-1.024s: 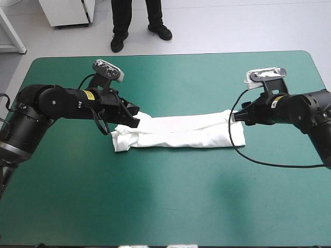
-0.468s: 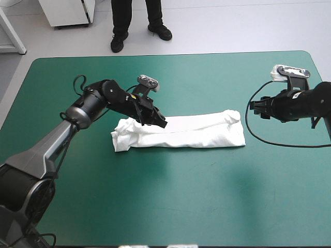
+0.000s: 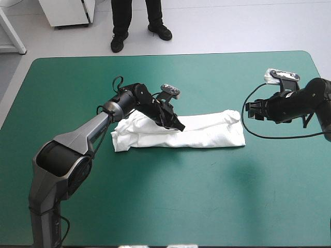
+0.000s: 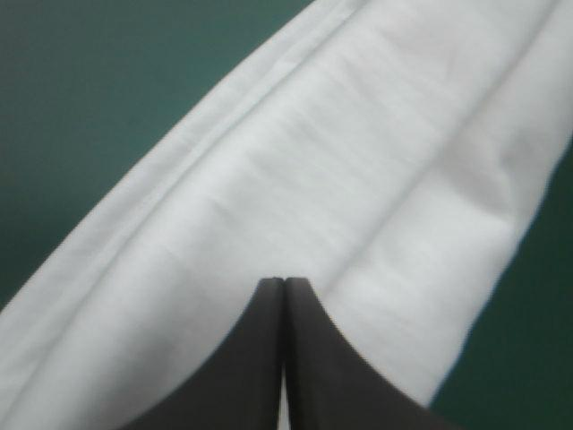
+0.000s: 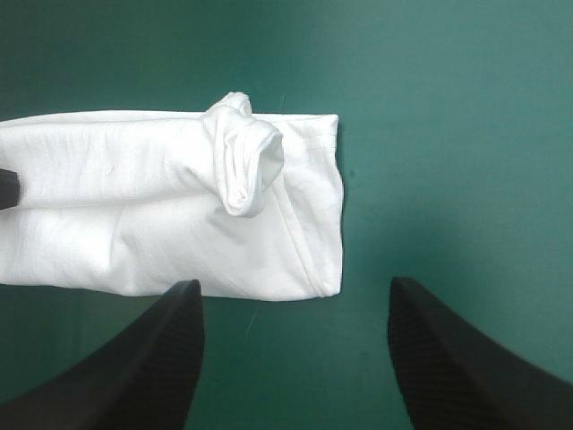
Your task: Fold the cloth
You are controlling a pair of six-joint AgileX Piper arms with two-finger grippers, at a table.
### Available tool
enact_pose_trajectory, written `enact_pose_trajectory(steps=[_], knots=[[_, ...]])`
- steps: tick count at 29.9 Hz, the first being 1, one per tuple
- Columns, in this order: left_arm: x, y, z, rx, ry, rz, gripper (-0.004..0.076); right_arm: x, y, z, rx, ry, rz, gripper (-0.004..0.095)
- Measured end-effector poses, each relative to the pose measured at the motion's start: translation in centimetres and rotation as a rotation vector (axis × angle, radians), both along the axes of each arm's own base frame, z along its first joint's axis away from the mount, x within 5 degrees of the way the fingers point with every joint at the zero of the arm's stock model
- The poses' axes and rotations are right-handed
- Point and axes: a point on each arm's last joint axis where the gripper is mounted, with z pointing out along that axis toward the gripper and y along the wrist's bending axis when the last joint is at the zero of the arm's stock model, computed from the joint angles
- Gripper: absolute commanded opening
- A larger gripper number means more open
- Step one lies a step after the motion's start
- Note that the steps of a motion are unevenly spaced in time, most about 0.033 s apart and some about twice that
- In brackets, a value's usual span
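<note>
Left arm: reaches in from the table's left side and stretches forward and to the right, with the wrist over the left half of the T-shirt (image 3: 207,133). The left gripper (image 3: 179,125) points down and to the right at the cloth. In the left wrist view its black fingers (image 4: 242,358) are pressed together into one pointed arch, with nothing seen clamped between them. The tip sits over the white fabric, near the strip's middle. Whether it touches the cloth cannot be told.

Right arm: enters from the table's right side, forearm roughly level. The right gripper (image 3: 247,111) faces the T-shirt's right end, near it but apart from it. In the right wrist view its two fingers (image 5: 152,358) stand wide apart and hold nothing. The cover lies bare between them.

T-shirt: folded into a long narrow strip, lying flat on the teal-green cover (image 3: 155,201) across the table's middle, running left to right. The left end is bunched and thicker. At the right end a rolled sleeve (image 5: 243,166) lies on top of the strip, and the hem edge there is straight.
</note>
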Motion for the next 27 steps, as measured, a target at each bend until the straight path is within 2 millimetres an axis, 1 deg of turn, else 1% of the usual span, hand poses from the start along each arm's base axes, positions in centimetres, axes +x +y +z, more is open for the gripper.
enact_pose_trajectory(steps=[4,7,12,15,22,27], knots=[[0.7,-0.4,-2.6,0.025,0.059,0.011,-0.0010,0.1,0.1,-0.2,0.007,0.006,0.005,0.0583],[0.8,-0.7,-2.7,0.052,0.066,0.028,-0.0010,0.6,0.2,-0.8,0.028,0.030,0.008,0.0583],[0.4,-1.3,-2.6,0.091,0.057,0.034,-0.0010,1.7,0.5,-2.4,0.067,0.075,0.032,0.0585],[0.4,-1.4,-2.6,0.095,0.055,0.038,-0.0010,2.4,0.6,-3.5,0.078,0.109,0.038,0.0616],[0.4,-1.3,-2.6,0.096,0.055,0.040,-0.0010,4.0,0.7,-6.5,0.107,0.196,0.045,0.0623],[0.4,-1.4,-2.6,0.096,0.055,0.040,-0.0010,5.2,0.8,-9.4,0.133,0.268,0.059,0.0623]])
